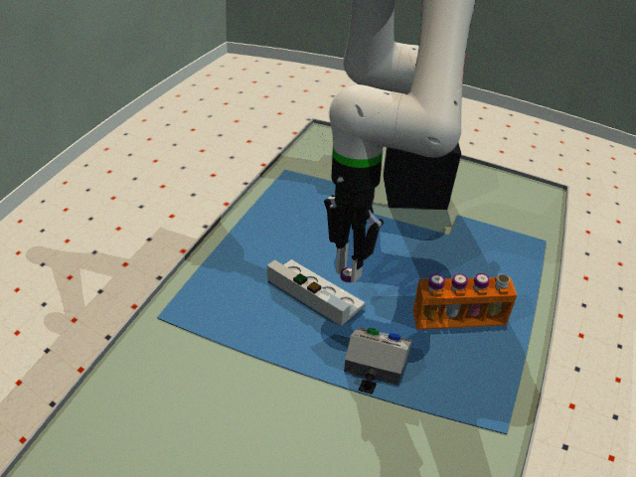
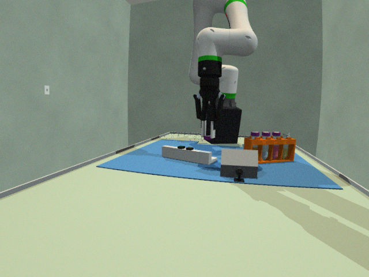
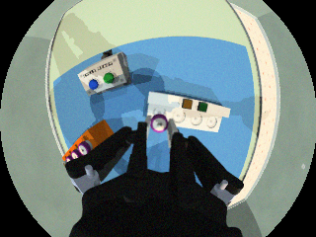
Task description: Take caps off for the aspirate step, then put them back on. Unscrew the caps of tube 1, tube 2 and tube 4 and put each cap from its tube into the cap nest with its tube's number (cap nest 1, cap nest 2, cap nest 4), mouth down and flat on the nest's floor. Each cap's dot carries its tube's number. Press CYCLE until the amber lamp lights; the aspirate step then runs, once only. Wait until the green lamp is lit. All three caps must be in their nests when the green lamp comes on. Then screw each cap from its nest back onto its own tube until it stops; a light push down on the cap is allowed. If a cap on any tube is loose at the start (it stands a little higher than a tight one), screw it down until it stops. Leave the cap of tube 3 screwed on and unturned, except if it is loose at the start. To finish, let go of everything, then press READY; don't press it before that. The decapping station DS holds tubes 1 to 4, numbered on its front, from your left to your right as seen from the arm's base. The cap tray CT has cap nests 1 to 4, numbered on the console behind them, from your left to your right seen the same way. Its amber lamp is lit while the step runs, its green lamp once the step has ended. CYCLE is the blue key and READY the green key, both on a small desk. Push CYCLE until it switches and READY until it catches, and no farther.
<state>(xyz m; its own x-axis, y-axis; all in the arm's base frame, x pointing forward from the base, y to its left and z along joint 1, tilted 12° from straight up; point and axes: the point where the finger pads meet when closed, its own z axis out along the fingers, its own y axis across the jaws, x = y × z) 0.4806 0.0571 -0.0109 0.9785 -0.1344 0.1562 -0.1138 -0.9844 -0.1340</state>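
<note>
My gripper points straight down and is shut on a purple cap. It holds the cap low over the arm-side edge of the white cap tray, near the tray's end closest to the rack. I cannot tell whether the cap touches a nest. In the wrist view the cap sits between my fingertips at the left end of the tray. The orange rack holds three tubes with purple caps and one open tube at its right end. Both tray lamps look unlit.
The grey key desk stands in front of the tray and rack, with the green key and the blue key on top. The arm's black base stands behind. The desk, tray and rack sit on a blue mat.
</note>
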